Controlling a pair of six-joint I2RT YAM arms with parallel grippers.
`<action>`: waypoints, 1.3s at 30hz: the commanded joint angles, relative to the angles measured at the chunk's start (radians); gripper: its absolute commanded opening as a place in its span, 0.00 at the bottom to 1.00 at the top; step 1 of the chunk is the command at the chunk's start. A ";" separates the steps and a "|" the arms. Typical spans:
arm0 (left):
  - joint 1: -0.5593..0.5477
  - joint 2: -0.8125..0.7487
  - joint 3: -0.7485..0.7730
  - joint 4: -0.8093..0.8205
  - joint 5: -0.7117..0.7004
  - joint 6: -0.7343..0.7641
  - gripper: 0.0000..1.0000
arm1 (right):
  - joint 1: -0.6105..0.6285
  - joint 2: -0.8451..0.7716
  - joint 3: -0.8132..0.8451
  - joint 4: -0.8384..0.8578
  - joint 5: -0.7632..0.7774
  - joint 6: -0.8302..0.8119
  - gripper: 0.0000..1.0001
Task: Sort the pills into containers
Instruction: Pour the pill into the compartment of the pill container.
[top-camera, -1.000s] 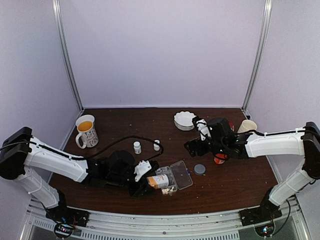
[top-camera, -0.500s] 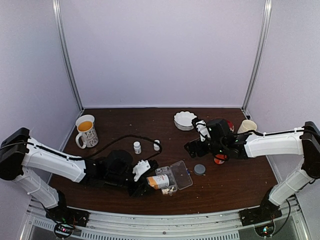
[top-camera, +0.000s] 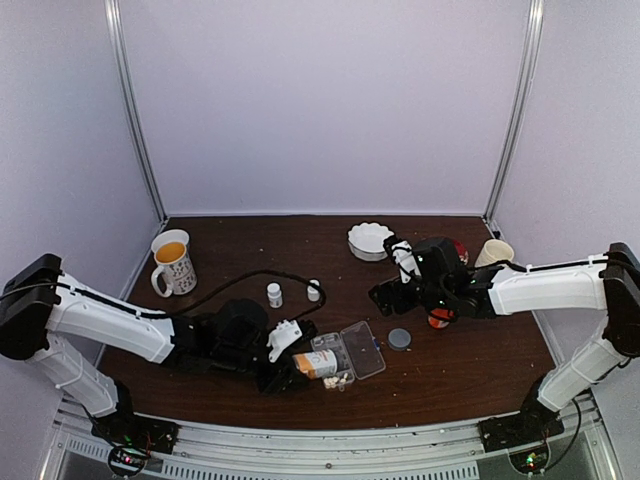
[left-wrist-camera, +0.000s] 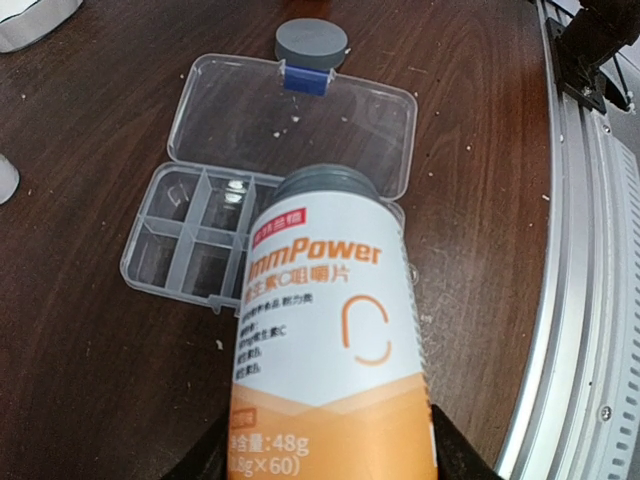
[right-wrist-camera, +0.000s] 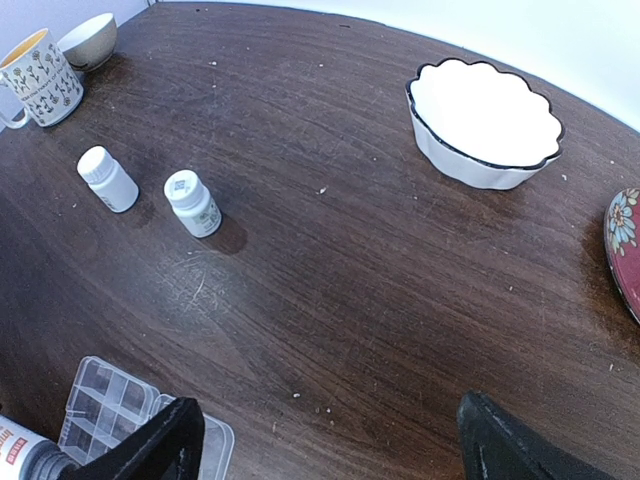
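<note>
Down near the front edge of the desk (top-camera: 470, 370), about midway along it, the clear organiser box (left-wrist-camera: 160, 288) lies open, its lid (left-wrist-camera: 300, 120) flat on the wood on the side toward the right edge. The left jaws are clenched on an orange bottle (left-wrist-camera: 325, 300), which is tipped on its side with its grey top end over the box's cells (left-wrist-camera: 190, 250). A few pale pills (left-wrist-camera: 237, 188) show in one cell just beyond that end. A grey cap (top-camera: 400, 338) lies just past the lid. The right jaws stand spread wide with nothing between them, above the desk right of centre. Two small white bottles (right-wrist-camera: 108, 180) stand side by side nearer the middle, and a white scalloped bowl (right-wrist-camera: 485, 120) sits toward the back edge.
</note>
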 joint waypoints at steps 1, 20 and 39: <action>0.004 -0.021 0.041 0.009 -0.013 -0.011 0.00 | 0.005 0.005 0.027 -0.002 0.022 -0.003 0.91; 0.006 0.007 0.090 -0.077 0.002 0.005 0.00 | 0.006 0.013 0.033 -0.008 0.017 -0.003 0.91; 0.003 0.006 0.091 -0.071 -0.008 -0.012 0.00 | 0.007 0.018 0.039 -0.013 0.019 -0.006 0.91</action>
